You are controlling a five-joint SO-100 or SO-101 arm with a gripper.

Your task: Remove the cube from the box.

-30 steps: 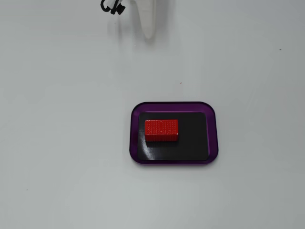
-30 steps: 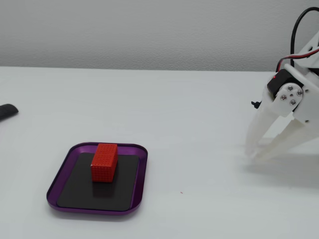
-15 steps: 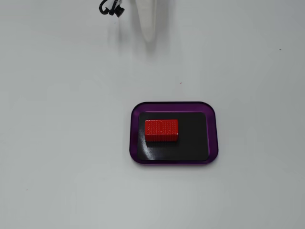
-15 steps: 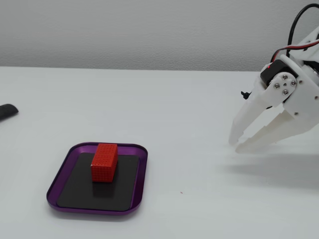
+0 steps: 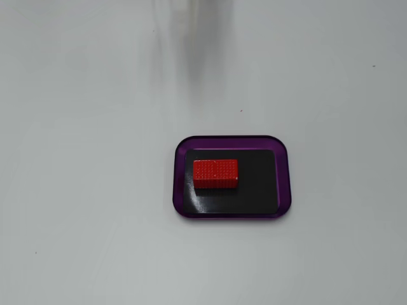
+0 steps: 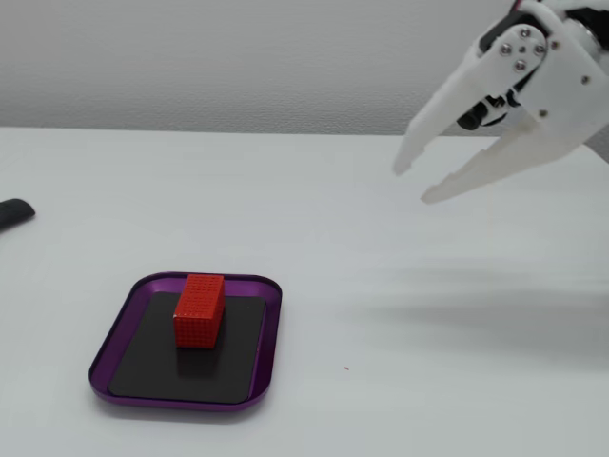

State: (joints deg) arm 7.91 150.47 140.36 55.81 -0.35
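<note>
On the white tabletop (image 5: 76, 190) sits the box (image 5: 285, 190), a shallow purple-rimmed tray with a flat black bottom. Inside it lies the cube (image 5: 215, 173), a bright red block with a finely ridged surface. Seen from above in a fixed view, the cube rests flat on the black floor toward the left half of the box, its long side running left to right, with a thin strip of black between it and the left rim. More of the black floor shows to its right and on its near side.

From the side in the other fixed view, the box (image 6: 114, 335) stands near the lower left of the scene, and the cube (image 6: 198, 310) lies in it with one short end facing the camera. High at the right, well apart from the box, the gripper (image 6: 412, 185) hangs in the air above the tabletop. Its two white fingers (image 6: 447, 105) point down and to the left, spread apart with an empty gap between their tips; nothing is held. A soft shadow of the arm falls on the tabletop below it. At the far left edge of this side view lies a small dark object (image 6: 13, 212), too cut off to identify.
</note>
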